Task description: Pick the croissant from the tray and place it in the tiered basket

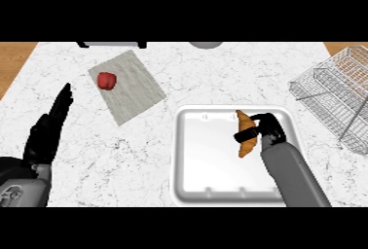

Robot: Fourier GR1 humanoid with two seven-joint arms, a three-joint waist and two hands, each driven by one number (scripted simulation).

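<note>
A golden-brown croissant [246,127] lies in the right part of the white tray [205,160], long axis running up and down. My right hand [265,127] is over the tray with its fingers curled round the croissant's middle, a dark finger crossing it. The wire tiered basket [338,95] stands at the counter's right edge, apart from the tray. My left hand [50,129] rests at the left with fingers straight, pointing away, holding nothing.
A grey cloth [133,92] with a red pepper-like object [106,80] on it lies at the back left. A grey round object [207,44] and a dark item [111,44] sit at the far edge. Wood shows at both top corners.
</note>
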